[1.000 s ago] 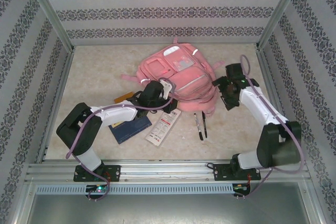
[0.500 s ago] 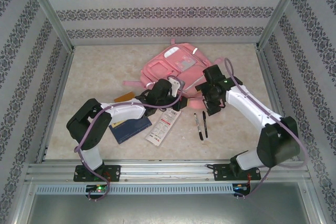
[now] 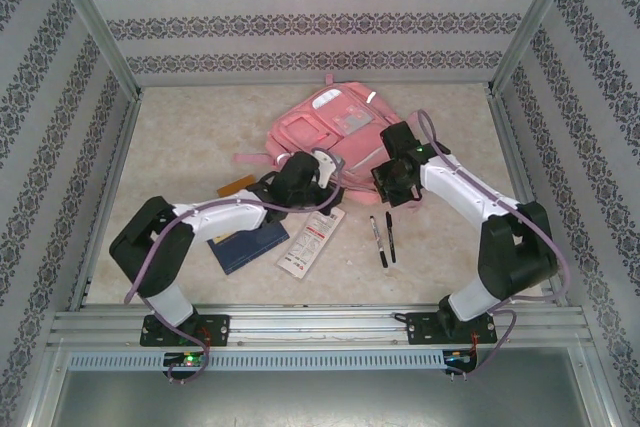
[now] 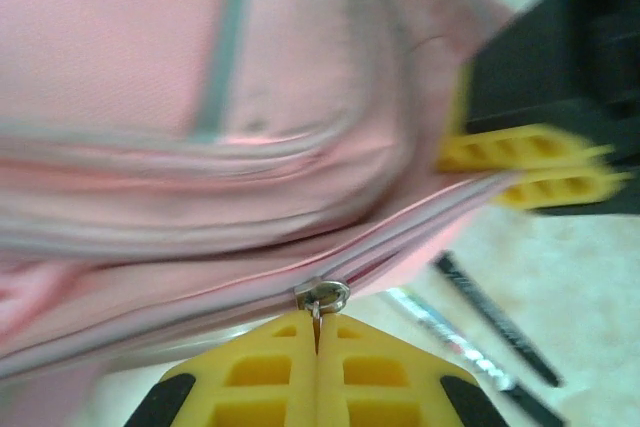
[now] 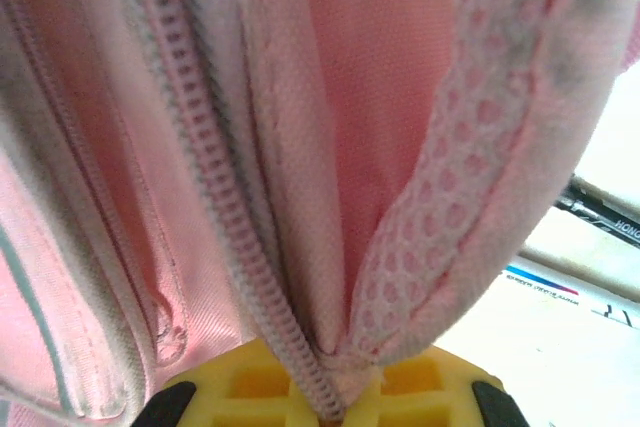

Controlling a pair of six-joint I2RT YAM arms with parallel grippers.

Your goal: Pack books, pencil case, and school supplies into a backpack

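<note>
The pink backpack (image 3: 335, 125) lies mid-table with its front up. My left gripper (image 3: 322, 169) is at its near edge, shut on the metal zipper pull (image 4: 323, 296) of the long zipper. My right gripper (image 3: 392, 179) is at the bag's right near corner, shut on the backpack's zipper edge and mesh fabric (image 5: 440, 237). The navy booklet (image 3: 245, 245) lies in front of the left arm. To the booklet's right is the white pencil case (image 3: 312, 241). Two black pens (image 3: 384, 239) lie side by side right of the case, in front of the bag (image 4: 495, 319).
A small orange-brown flat strip (image 3: 237, 186) lies left of the backpack. Metal frame posts and patterned walls close in the table on three sides. A pink strap (image 3: 250, 159) trails out to the bag's left. The right gripper's yellow fingers (image 4: 530, 162) show close beyond the zipper.
The right arm swung left from beside the bag and closed on its right near edge. The backpack's near part has bunched up and drawn back. The left gripper stayed at the zipper.
</note>
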